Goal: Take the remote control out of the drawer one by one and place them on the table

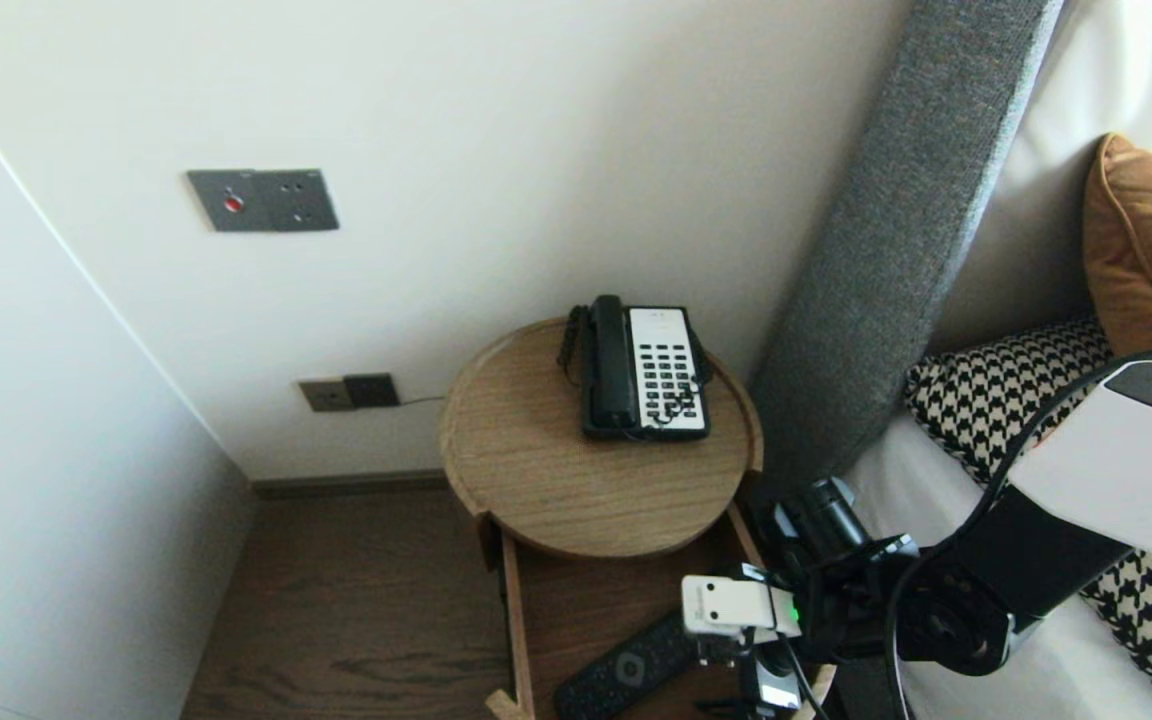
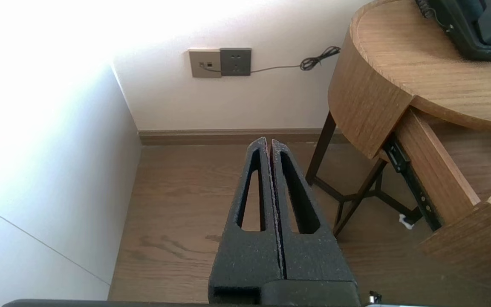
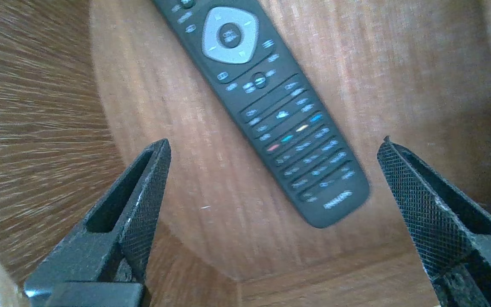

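Note:
A black remote control (image 3: 267, 98) lies face up on the bottom of the open wooden drawer (image 1: 596, 600) of a round bedside table (image 1: 536, 470). My right gripper (image 3: 275, 143) hangs open just above the remote's lower end, one finger on each side and neither touching it. In the head view the remote (image 1: 626, 675) shows at the drawer's front, with my right wrist (image 1: 736, 610) over it. A black and white desk telephone (image 1: 644, 372) stands on the tabletop. My left gripper (image 2: 269, 145) is shut on nothing, parked over the floor beside the table.
A bed with a grey headboard (image 1: 876, 250), a houndstooth pillow (image 1: 1016, 390) and an orange cushion (image 1: 1151, 250) stands right of the table. Wall sockets (image 1: 348, 392) and a switch panel (image 1: 263, 200) are on the wall. Wooden floor (image 1: 356, 600) lies to the left.

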Motion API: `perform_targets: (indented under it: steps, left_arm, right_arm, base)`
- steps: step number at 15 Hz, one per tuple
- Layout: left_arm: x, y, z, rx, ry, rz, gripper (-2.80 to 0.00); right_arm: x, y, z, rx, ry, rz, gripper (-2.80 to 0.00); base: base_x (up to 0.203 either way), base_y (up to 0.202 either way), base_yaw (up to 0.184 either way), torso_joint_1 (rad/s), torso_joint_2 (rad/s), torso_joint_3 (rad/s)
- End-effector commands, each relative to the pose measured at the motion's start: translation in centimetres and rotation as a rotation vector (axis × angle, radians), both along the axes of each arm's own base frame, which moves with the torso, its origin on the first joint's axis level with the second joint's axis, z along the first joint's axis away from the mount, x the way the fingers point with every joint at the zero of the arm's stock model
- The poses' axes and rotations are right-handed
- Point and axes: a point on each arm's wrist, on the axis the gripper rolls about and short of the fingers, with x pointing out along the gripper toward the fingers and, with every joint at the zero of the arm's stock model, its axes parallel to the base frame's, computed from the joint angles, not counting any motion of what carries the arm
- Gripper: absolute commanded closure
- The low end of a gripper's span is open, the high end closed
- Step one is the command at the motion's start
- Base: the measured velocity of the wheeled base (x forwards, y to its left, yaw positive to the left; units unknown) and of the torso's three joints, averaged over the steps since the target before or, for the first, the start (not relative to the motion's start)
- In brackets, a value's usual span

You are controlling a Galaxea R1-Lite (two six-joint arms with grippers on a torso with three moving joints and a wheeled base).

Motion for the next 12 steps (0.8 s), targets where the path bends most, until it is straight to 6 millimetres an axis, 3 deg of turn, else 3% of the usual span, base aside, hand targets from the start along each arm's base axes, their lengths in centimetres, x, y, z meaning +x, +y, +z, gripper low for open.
perform_targets:
  steps: [1, 12]
  left_arm:
    - [0.0, 0.0, 0.0, 0.000, -0.001, 0.000, 0.00]
    - [0.0, 0.0, 0.0, 0.000, -0.001, 0.000, 0.00]
  right_arm:
    - [0.3, 0.2, -0.1, 0.023, 0.047, 0.006, -2.80]
    - [2.4, 1.1, -1.8, 0.103, 0.167, 0.025, -2.80]
  base:
    - [0.000, 0.000, 0.000, 0.000, 0.00, 0.000]
    - [0.000, 0.000, 0.000, 0.000, 0.00, 0.000]
